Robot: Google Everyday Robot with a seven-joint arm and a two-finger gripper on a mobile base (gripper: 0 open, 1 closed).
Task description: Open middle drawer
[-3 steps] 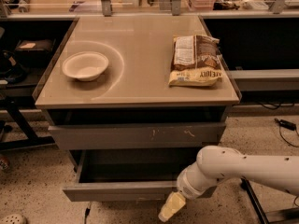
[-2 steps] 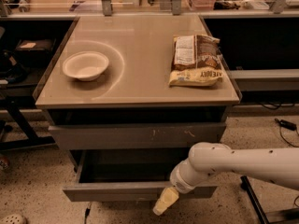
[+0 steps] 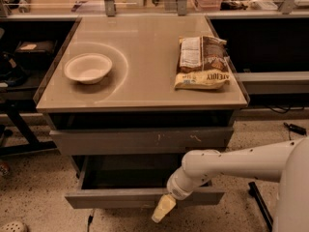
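Note:
The middle drawer (image 3: pixel 120 197) is a wide grey drawer with a plain flat front. It stands pulled out from the cabinet, and its dark inside (image 3: pixel 130 173) shows. Above it, the top drawer front (image 3: pixel 140 140) with small white scratch marks is closed. My gripper (image 3: pixel 163 209) has a cream-coloured tip on a white arm (image 3: pixel 231 162) that reaches in from the right. It sits at the front panel of the middle drawer, right of its centre and at the lower edge.
On the cabinet top (image 3: pixel 145 57) a white bowl (image 3: pixel 88 67) stands at the left and a snack bag (image 3: pixel 202 62) lies at the right. Dark shelving (image 3: pixel 24 57) flanks the cabinet on the left. A cable (image 3: pixel 293 128) lies on the speckled floor at the right.
My gripper and arm have moved a little to the left along the middle drawer's front. The drawer is still pulled out about as far as before.

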